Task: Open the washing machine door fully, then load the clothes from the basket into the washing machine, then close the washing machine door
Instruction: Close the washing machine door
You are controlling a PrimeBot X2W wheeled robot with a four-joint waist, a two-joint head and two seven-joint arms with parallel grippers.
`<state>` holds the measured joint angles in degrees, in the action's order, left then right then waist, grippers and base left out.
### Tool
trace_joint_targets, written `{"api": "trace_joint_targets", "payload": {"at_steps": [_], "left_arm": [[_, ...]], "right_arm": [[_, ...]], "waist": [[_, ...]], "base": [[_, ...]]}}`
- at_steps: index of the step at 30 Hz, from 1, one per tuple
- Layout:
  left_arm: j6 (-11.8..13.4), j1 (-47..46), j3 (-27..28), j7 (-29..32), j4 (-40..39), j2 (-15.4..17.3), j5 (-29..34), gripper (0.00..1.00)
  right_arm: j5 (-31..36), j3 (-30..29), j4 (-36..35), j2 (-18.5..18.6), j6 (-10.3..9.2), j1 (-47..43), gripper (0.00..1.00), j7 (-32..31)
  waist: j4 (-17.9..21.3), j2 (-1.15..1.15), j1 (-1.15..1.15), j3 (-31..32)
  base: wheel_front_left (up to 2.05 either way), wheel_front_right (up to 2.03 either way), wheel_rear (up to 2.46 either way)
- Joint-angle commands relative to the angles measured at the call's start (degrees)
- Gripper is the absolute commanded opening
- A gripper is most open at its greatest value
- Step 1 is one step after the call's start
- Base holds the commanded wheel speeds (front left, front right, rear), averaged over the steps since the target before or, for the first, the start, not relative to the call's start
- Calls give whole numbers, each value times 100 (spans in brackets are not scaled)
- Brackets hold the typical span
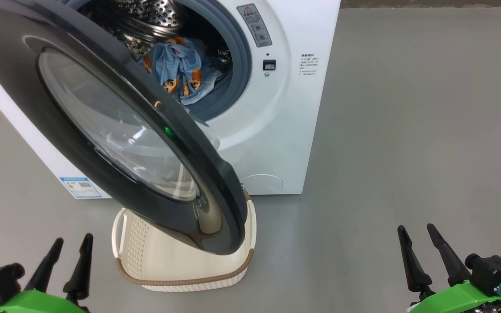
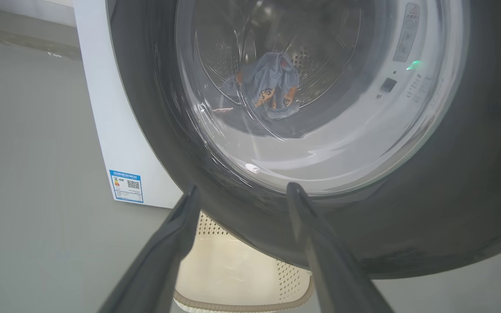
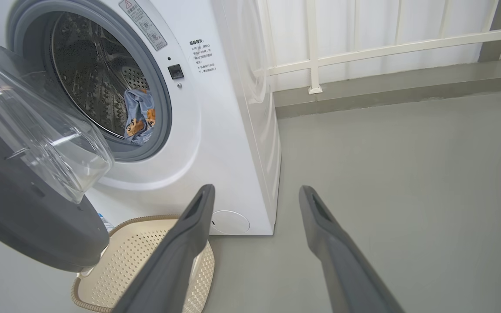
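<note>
- The left gripper (image 1: 74, 238) is hovering low in front of the washing machine (image 1: 276, 130), well apart from it. Its two dark fingers are standing parted and are gripping nothing.
- The right gripper (image 1: 415, 227) is hovering out in front of the washing machine's right corner, also well apart from it. Its fingers are likewise spread and are carrying nothing.
- The basket (image 1: 185, 281) is sitting on the grey floor (image 1: 407, 130) just in front of the washing machine. In the head view it is lying between the two grippers, nearer the left one, and it is touching neither.
- The washing machine door (image 1: 115, 126) is hanging part-open, swung out from the washing machine's front on its left side. Its black rim is reaching over the far part of the basket. In the left wrist view the left gripper's fingers are pointing at the door's lower rim, and whether they are touching it cannot be told.
- A blue label sticker (image 1: 80, 187) is showing at the washing machine's lower left front corner, beside the door.
- The clothes (image 1: 178, 71) are lying inside the washing machine, bunched at the front of the steel drum (image 1: 146, 13) and against the grey-blue gasket (image 1: 242, 65). They are sitting beyond the door, far from both grippers.
- A white railing (image 3: 363, 48) is running along the wall behind the washing machine, to its right.
</note>
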<state>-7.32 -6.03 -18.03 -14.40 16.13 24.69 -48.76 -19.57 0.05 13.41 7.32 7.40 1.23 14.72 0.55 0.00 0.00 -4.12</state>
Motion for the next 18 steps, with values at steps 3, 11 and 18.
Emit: {"api": "trace_joint_targets", "payload": {"at_steps": [3,11,18], "left_arm": [[-17,-4,576,-59,-312,-84,585,100],[-17,345,951,-59,-571,-603,1379,100],[-17,404,968,-60,-399,-786,1636,100]], "right_arm": [[22,94,-146,73,9,9,100,28],[13,108,-135,78,9,-30,100,28],[26,112,-118,46,9,-69,100,28]], "waist": [[19,0,0,32],[69,0,0,99],[81,0,0,87]], "base": [[0,0,0],[0,0,0],[0,0,0]]}}
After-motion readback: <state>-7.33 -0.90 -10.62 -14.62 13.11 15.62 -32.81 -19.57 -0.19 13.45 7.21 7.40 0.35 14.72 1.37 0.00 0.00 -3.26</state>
